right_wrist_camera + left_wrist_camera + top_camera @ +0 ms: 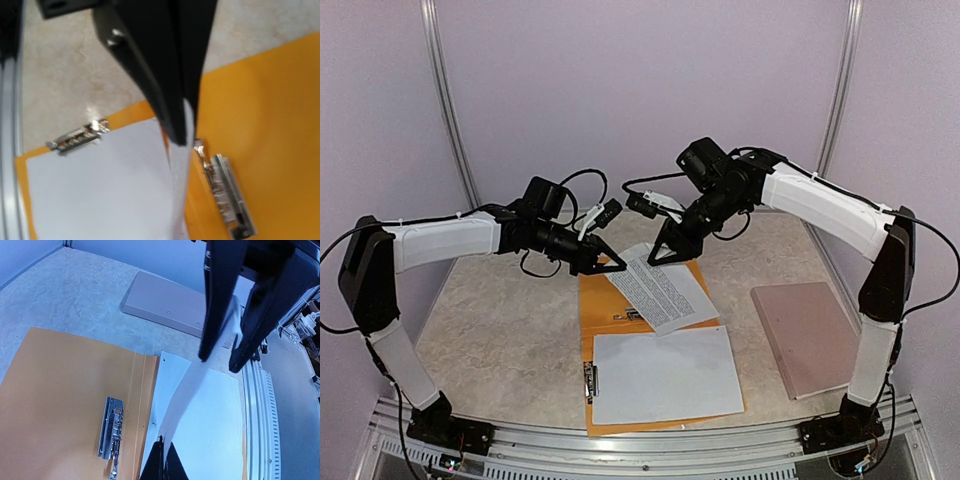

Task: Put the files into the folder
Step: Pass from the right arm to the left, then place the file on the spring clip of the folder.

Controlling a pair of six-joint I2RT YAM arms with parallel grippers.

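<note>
Folder (598,300) open, white sheet (665,375) inside; printed sheet (660,292) held above.

pale lilac walls (640,90) closed in three sides — a metal post (450,110) stood in each back corner. the table (490,330) was mottled beige, with an aluminium rail (650,440) along its near edge. light was soft, even.

Wears white casings on the long links of the left arm (440,240) and right arm (820,205); black at joints, wrists and bases (442,425). Ends in the left hand (610,262) and right hand (665,255), both black, with flat tapering fingers (215,305). Trails thin black cables (585,171) looping past the links.
</note>
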